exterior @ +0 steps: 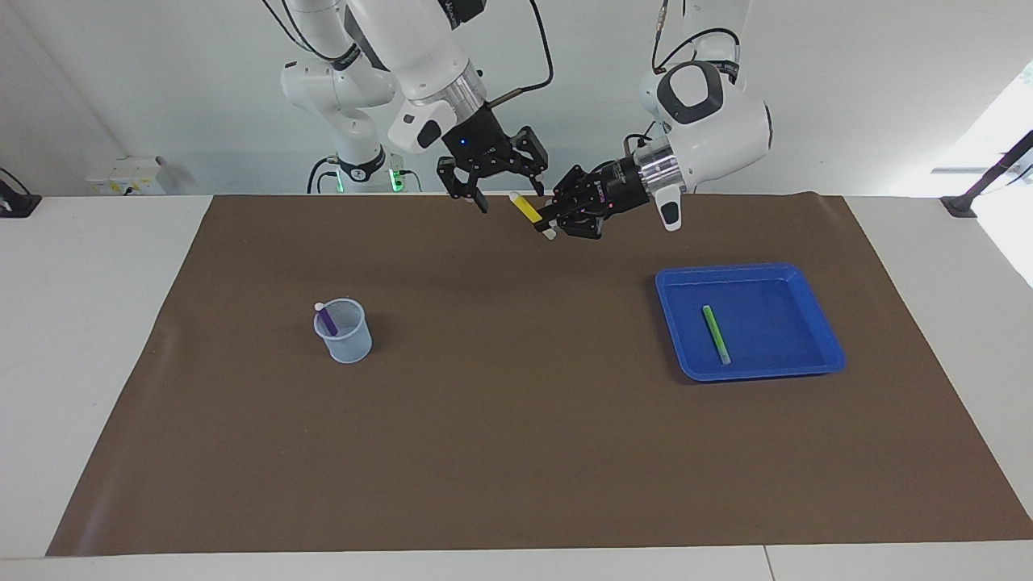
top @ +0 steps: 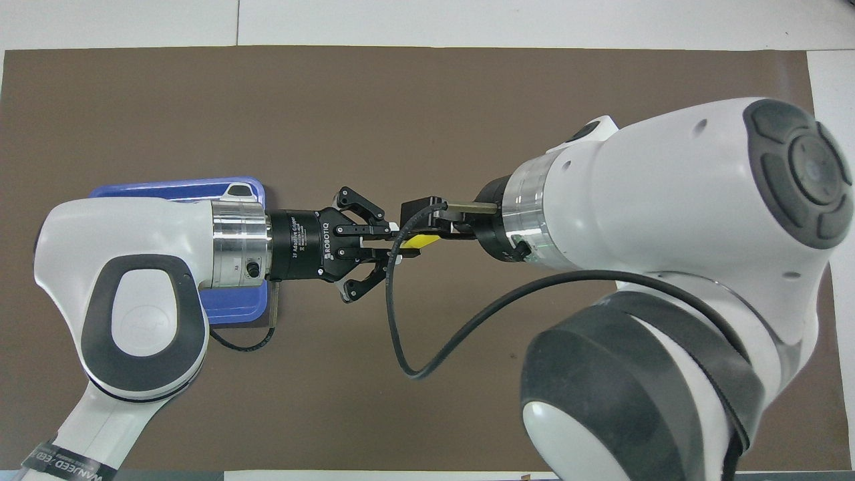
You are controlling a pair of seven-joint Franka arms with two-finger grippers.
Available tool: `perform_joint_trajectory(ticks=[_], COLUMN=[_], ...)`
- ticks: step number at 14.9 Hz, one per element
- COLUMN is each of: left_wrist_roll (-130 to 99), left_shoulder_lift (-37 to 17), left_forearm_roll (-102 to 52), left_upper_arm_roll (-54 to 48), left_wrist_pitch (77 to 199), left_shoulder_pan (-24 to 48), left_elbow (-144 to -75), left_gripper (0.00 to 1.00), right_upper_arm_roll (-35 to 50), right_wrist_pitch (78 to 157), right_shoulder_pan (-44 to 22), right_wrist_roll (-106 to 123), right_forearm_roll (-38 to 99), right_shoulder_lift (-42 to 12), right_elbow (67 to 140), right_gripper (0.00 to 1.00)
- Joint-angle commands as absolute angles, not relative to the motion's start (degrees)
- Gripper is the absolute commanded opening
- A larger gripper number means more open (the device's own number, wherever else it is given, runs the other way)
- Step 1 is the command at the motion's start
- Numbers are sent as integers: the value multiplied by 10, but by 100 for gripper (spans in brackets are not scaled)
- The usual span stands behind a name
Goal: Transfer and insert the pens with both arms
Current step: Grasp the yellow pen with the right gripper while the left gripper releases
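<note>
My left gripper (exterior: pixel 552 219) is shut on a yellow pen (exterior: pixel 525 208), held tilted in the air over the middle of the brown mat. In the overhead view the same yellow pen (top: pixel 422 240) sticks out from the left gripper (top: pixel 398 242). My right gripper (exterior: pixel 510 197) hangs open with its fingers on either side of the pen's upper end. A purple pen (exterior: pixel 327 322) stands in a pale blue cup (exterior: pixel 347 339) toward the right arm's end. A green pen (exterior: pixel 716 334) lies in a blue tray (exterior: pixel 750 271) toward the left arm's end.
A brown mat (exterior: pixel 516 452) covers most of the white table. In the overhead view the left arm hides most of the blue tray (top: pixel 174 189), and the right arm's body hides the cup.
</note>
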State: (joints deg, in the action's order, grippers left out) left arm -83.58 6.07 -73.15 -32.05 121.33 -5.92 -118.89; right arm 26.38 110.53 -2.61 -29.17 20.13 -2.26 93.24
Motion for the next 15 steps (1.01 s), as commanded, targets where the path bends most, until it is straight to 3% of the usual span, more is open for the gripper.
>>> perform_joint_trajectory(ticks=[1,2,12,13,15], left_wrist_roll=[-846,-846,-846,-848,-851], left_shoulder_lift=[83,83,83,82,84], left_forearm_roll=[-748,-749,-753,-753,-752], left_upper_arm_roll=[-314,-314,-314,-313,-312], left_wrist_pitch=[1233,1235,1246,1248,1251], left_shoulder_pan=[-47,-47,-41,-41,-41], left_elbow=[-1209,-1209,-1208,-1206,-1206], left_gripper=[0,0,0,95,100], right_upper_arm_roll=[275,275,275,274,272], right_wrist_pitch=[1114,1113,1115,1114,1107], right_shoulder_pan=[-14,-15,-15,-15,-15], right_wrist_roll=[-289,-290,-287,-286,-268], right_forearm_roll=[216,216,208,206,196], right_shoulder_lift=[-19,-18,-20,-19,-17], right_elbow=[939,939,937,937,940], right_gripper=[21,0,0,0,0])
